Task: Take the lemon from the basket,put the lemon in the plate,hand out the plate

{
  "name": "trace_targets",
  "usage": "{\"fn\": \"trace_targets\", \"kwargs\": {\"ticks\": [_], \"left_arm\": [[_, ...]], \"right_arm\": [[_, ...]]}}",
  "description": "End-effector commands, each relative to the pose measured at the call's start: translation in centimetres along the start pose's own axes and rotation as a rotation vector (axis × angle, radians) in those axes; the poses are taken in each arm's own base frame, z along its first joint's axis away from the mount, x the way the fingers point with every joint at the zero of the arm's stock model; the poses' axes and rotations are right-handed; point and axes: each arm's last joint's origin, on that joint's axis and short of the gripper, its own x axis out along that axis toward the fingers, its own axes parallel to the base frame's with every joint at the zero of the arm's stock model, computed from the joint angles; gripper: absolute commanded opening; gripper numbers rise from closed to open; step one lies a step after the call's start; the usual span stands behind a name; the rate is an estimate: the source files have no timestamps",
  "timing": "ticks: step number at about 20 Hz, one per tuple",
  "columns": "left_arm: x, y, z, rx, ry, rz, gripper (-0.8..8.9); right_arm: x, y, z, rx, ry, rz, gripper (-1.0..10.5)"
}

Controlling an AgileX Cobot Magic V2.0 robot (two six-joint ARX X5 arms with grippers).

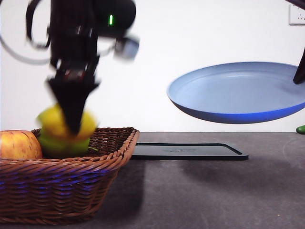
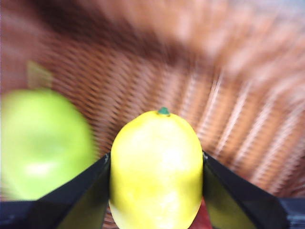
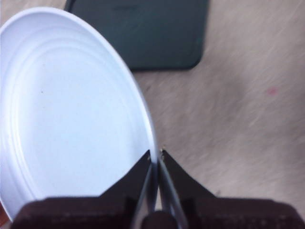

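My left gripper [image 1: 72, 125] is shut on the yellow lemon [image 1: 55, 124] and holds it just above the brown wicker basket [image 1: 62, 179] at the left; the image is blurred by motion. In the left wrist view the lemon [image 2: 156, 169] sits between my two jaws over the basket's woven floor [image 2: 228, 114]. My right gripper [image 3: 156, 155] is shut on the rim of the light-blue plate [image 3: 66, 114]. The plate [image 1: 238, 90] hangs in the air at the right, tilted a little, above the table.
A green apple [image 2: 43, 143] lies in the basket beside the lemon, and a red-yellow apple [image 1: 18, 145] sits at the basket's left end. A flat black tray [image 1: 188, 151] lies on the table under the plate. A green thing [image 1: 300, 129] shows at the right edge.
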Motion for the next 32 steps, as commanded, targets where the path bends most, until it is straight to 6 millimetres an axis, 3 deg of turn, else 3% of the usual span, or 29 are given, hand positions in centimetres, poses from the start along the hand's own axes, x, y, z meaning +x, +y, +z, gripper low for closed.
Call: {"fn": "trace_targets", "kwargs": {"ticks": [1,5,8,12,17,24,27,32], "left_arm": [[-4.3,0.4,1.0,-0.035,-0.203,-0.074,1.13],[-10.4,0.4,2.5,-0.051,-0.517,-0.26,1.13],[-11.6,-0.6,3.8,-0.042,-0.638,-0.318,1.13],[-11.0,-3.0,5.9,0.001,-0.639,-0.331,1.13],[-9.0,-5.9,8.4,0.041,-0.548,-0.216,1.13],[-5.3,-7.2,10.8,0.006,-0.453,-0.203,1.19],[-4.8,-7.2,11.0,-0.018,-0.438,-0.214,2.59],[-4.8,-7.2,11.2,-0.042,-0.453,-0.216,3.85]], "right_arm": [[0.5,-0.1,0.4,0.012,-0.002,-0.025,0.0],[2.3,-0.6,0.4,0.049,0.077,-0.029,0.0],[3.5,-0.5,0.2,0.096,0.151,0.094,0.0],[4.0,-0.3,0.1,0.111,0.185,0.164,0.0],[4.0,-0.2,0.1,0.125,0.196,0.216,0.0],[4.0,-0.1,0.1,0.125,0.197,0.216,0.0],[4.0,-0.1,0.1,0.125,0.196,0.216,0.0],[4.0,-0.1,0.1,0.145,0.199,0.214,0.0]]}}
